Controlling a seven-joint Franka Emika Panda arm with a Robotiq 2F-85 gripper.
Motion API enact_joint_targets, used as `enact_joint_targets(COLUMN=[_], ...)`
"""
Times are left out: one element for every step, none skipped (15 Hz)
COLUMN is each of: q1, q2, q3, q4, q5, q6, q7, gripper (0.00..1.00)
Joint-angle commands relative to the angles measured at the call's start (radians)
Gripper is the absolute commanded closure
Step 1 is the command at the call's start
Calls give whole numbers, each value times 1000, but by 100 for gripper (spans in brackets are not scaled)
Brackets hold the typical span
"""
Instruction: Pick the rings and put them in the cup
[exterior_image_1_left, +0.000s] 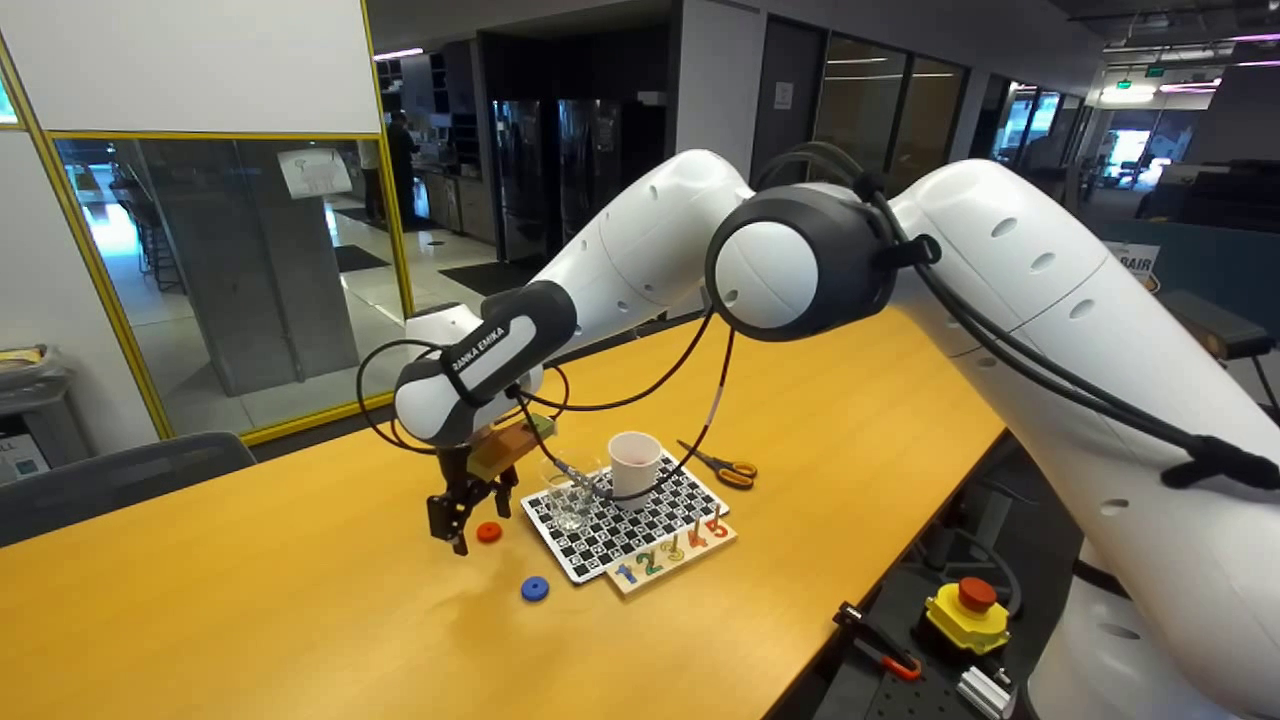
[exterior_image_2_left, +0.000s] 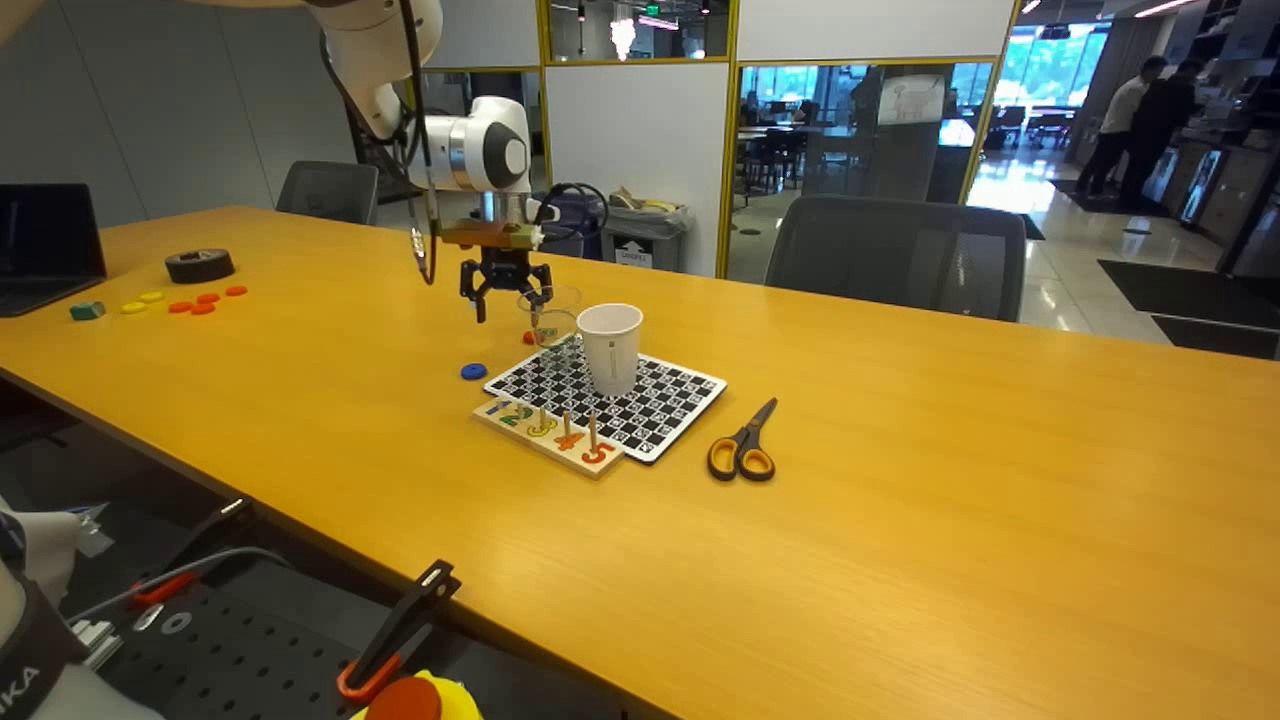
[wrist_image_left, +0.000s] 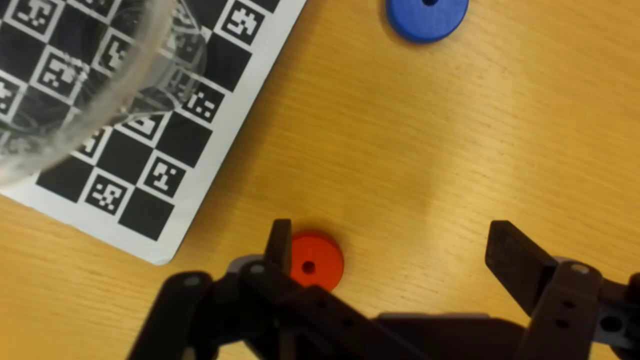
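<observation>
My gripper (wrist_image_left: 389, 245) hangs open above the table with nothing held between its fingers. Below it lies a red ring (wrist_image_left: 322, 260), flat on the wood; in the wrist view the left finger (wrist_image_left: 278, 245) covers that ring's left edge. A blue ring (wrist_image_left: 426, 17) lies farther up that view, outside the jaws. Both exterior views show the red ring (exterior_image_1_left: 489, 532) close to the gripper and the blue ring (exterior_image_2_left: 474, 371) apart from it. Several more red rings (exterior_image_2_left: 203, 309) lie toward the far end of the table. The white cup (exterior_image_1_left: 634, 475) stands upright on the checkered board; its inside is unclear.
A clear glass (exterior_image_1_left: 570, 505) stands on the checkered board (wrist_image_left: 150, 212), between gripper and white cup. A numbered peg board (exterior_image_2_left: 548, 437) touches the board's edge. Scissors (exterior_image_2_left: 742, 455) lie beside it. Farther off are yellow rings (exterior_image_2_left: 134, 308), a green block (exterior_image_2_left: 87, 311) and black tape (exterior_image_2_left: 199, 265).
</observation>
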Motion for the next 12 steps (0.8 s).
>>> enact_joint_targets(q1=[28,31,32,31,30,28,25,26,25,25,25,23], q2=[24,26,29,32,34,36,38,41,45,49,54,58], q3=[-26,-32,-35,-38,-42,-43,-45,-49,-51,-54,-56,-56], q4=[47,45,47,48,46,46,46,45,46,47,49,51], q5=[-18,-18,-17,-13,-11,-9,-7,-8,-7,-7,-6,-4], q6=[50,67,73,79,88,92,95,100,103,105,107,108], q7=[55,66,73,81,89,95,98,105,111,116,120,122], gripper=[0,0,0,0,0,0,0,0,0,0,0,0])
